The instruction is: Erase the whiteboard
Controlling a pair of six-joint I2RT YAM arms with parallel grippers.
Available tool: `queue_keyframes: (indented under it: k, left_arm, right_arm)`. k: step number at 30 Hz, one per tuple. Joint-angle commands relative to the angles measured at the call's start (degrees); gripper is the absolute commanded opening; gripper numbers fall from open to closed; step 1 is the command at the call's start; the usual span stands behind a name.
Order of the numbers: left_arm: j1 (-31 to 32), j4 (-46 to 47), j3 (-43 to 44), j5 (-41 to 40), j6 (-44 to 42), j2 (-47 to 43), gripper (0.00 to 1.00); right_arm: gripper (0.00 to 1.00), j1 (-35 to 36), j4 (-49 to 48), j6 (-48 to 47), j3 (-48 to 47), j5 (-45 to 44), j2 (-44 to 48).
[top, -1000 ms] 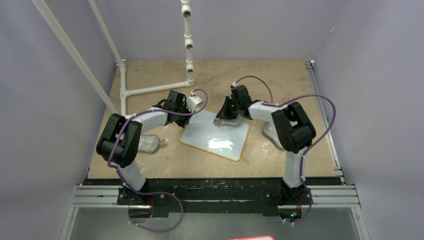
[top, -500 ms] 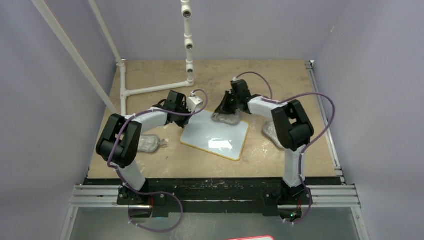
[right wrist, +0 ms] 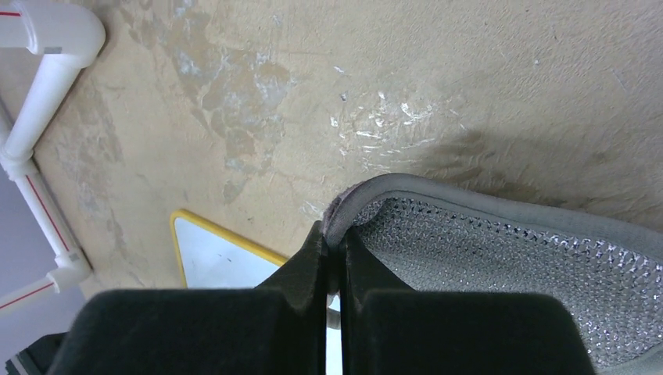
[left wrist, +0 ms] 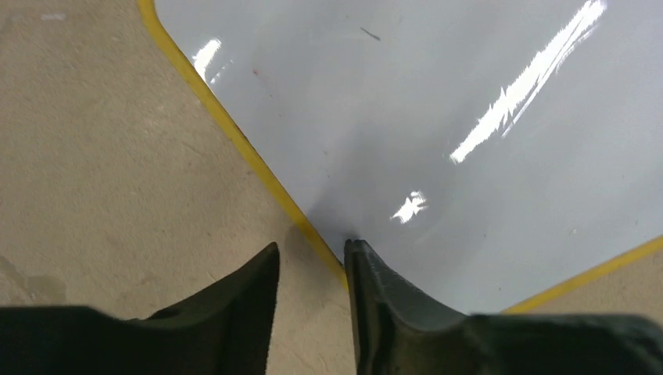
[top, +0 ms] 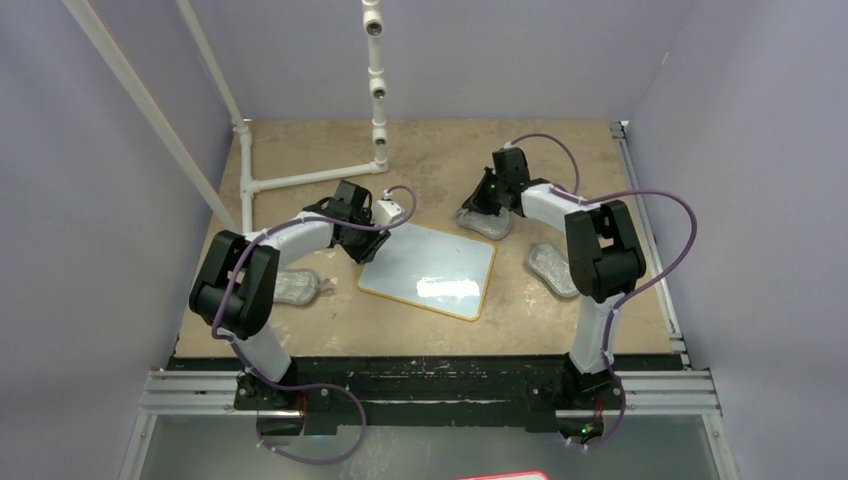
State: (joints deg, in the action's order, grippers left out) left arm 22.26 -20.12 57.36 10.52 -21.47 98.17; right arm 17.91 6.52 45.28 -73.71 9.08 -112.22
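From above, the one small white rectangular whiteboard with a yellow rim (top: pixel 428 270) lies mid-counter (top: pixel 340 322) and looks wiped clean, so I judge little is left to erase. There are three grey oval cloth pads: one pad (top: pixel 487 226) is off the board's far right corner in the right pincer (top: pixel 476 212), a second pad (top: pixel 295 288) lies left and a third pad (top: pixel 552 268) lies right. The left wrist view shows the left pincer (left wrist: pixel 311 248) slightly apart astride the board's rim, with only faint specks on the white, and the right wrist view shows the other pincer clamped together on the pad's edge.
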Motion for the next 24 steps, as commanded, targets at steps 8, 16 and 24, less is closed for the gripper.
queue_keyframes:
  k: [8,16,24]
  left_arm:
    - [0.03,-14.12,-0.01,4.43,-5.23,-9.85,0.75]
    - [1.62,-17.63,-4.2,3.03,-8.89,-15.02,0.87]
    - [6.5,-15.97,-10.24,2.55,-8.1,-19.06,0.94]
  right_arm:
    - [0.33,-0.59,3.67,-0.45,-2.87,-8.21,1.34]
    - [0.85,0.06,8.09,-6.06,-6.25,-11.16,5.03]
    - [0.96,7.1,9.11,-12.73,-4.66,-12.4,10.83]
